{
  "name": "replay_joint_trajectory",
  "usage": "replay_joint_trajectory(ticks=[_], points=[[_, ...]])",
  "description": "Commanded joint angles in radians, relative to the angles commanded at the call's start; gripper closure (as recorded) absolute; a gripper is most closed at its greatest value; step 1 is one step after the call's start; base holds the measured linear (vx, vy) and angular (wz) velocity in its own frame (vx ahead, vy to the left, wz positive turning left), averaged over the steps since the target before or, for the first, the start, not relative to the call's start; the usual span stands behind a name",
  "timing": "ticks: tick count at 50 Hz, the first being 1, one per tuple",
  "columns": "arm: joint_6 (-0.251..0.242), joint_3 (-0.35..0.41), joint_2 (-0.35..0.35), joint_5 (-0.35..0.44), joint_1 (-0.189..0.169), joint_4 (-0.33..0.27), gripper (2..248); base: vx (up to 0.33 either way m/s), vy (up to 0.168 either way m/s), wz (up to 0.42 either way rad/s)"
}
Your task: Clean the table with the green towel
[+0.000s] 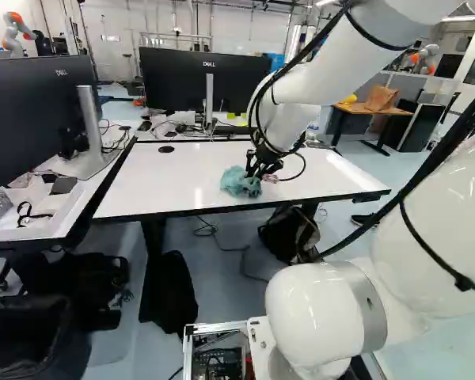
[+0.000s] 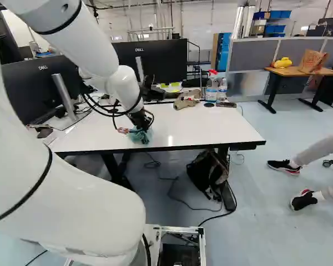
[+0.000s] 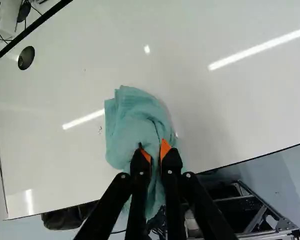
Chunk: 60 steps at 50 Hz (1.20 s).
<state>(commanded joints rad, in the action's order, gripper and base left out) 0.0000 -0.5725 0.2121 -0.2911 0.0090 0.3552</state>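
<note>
While the green towel lies bunched | on the white table, near its edge | the gripper pinches it between both orange pads

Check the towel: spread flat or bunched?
Bunched: the towel sits in a creased heap on the table, pinched between the gripper's fingers.

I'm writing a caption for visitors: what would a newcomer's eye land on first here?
Probably the big white arm, which fills the left of the right base view and reaches over the glossy white table. Next, the blue-green towel, bunched near the table's near edge and pinched in the black gripper. Then perhaps the dark monitor standing beyond the table.
</note>
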Motion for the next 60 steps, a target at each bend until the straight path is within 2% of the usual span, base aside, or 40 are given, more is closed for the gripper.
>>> replay_joint_trajectory(ticks=[10, 19, 44, 60], points=[[0.0, -0.005, 0.002, 0.0, 0.002, 0.0, 209, 0.0, 0.0, 0.0], [0.0, -0.038, -0.01, 0.0, 0.022, 0.0, 209, 0.0, 0.0, 0.0], [0.0, -0.084, 0.014, 0.0, 0.119, 0.0, 209, 0.0, 0.0, 0.0], [0.0, -0.103, -0.008, 0.0, 0.184, 0.0, 209, 0.0, 0.0, 0.0]])
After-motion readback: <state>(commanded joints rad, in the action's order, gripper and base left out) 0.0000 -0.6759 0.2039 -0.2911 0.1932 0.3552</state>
